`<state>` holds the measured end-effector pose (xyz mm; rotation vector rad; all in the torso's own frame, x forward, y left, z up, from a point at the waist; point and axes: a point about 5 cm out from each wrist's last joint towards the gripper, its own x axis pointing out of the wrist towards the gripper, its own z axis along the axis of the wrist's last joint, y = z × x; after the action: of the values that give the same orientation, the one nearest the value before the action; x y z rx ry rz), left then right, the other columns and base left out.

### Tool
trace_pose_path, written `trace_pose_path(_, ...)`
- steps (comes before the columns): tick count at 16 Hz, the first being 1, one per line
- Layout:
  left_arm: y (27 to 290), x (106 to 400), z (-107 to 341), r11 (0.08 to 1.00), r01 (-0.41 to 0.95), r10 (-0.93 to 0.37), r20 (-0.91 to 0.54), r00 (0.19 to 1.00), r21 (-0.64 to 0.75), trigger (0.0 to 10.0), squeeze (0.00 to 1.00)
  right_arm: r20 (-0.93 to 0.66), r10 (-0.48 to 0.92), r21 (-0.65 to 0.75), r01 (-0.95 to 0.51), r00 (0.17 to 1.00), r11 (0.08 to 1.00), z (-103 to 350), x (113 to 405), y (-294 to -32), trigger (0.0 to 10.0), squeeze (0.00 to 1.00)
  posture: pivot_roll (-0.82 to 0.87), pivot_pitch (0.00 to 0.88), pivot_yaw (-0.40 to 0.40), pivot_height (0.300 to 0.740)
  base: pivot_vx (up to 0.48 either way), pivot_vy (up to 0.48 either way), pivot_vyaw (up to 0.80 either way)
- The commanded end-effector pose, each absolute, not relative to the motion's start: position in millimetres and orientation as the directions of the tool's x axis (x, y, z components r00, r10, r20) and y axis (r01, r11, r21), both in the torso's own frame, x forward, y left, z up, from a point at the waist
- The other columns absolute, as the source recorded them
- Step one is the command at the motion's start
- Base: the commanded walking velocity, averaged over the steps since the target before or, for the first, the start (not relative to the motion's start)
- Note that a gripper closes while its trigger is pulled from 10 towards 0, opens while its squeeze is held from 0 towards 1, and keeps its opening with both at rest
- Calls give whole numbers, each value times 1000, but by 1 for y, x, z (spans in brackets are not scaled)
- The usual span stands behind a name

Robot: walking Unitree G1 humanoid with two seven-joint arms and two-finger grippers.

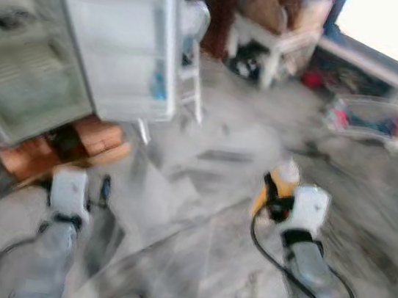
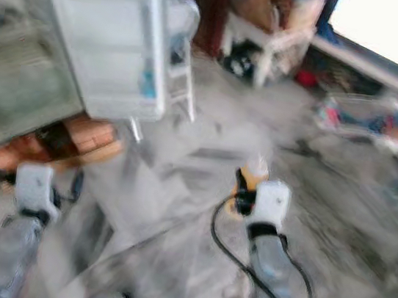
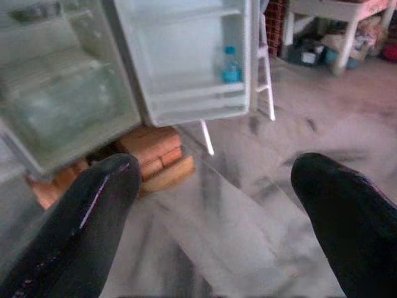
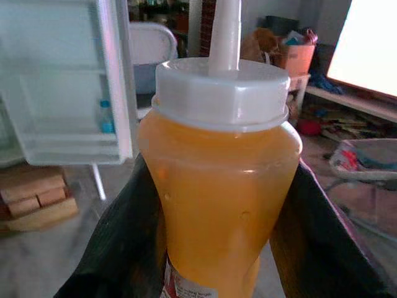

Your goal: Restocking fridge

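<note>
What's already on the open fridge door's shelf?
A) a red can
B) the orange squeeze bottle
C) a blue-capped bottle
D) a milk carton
C: a small blue-capped bottle stands on the shelf of the open fridge door; the orange squeeze bottle is held in the right gripper, away from the fridge.
</note>
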<state>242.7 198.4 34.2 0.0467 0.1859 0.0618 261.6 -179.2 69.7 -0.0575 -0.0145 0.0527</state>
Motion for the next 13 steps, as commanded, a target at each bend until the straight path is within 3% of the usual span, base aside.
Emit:
trace_pose_path(1,197,244,40,998,-54,60,-161,985,40,10000,0,6,27,-31,-26,1000,999,70,262,-184,10000,0,65,36,-59,740,0,0,0)
trace_pose_path(4,192,243,45,998,4,4,-136,991,56,10000,0,9,12,-4,-12,1000,1000,75,268,-183,10000,0,70,46,-66,740,0,0,0)
trace_pose_path(8,178,243,68,951,223,-210,-81,974,214,10000,0,21,-23,-27,24,1000,999,79,262,-185,10000,0,57,63,-62,740,0,0,0)
trace_pose_path(10,184,238,64,954,170,-151,-92,984,246,10000,0,14,-66,-1,66,998,998,77,253,-189,10000,0,49,62,-58,740,0,0,0)
trace_pose_path(13,182,224,59,983,66,-54,-75,996,170,10000,0,53,-65,-52,68,997,996,83,242,-196,10000,0,40,69,-62,740,0,0,0)
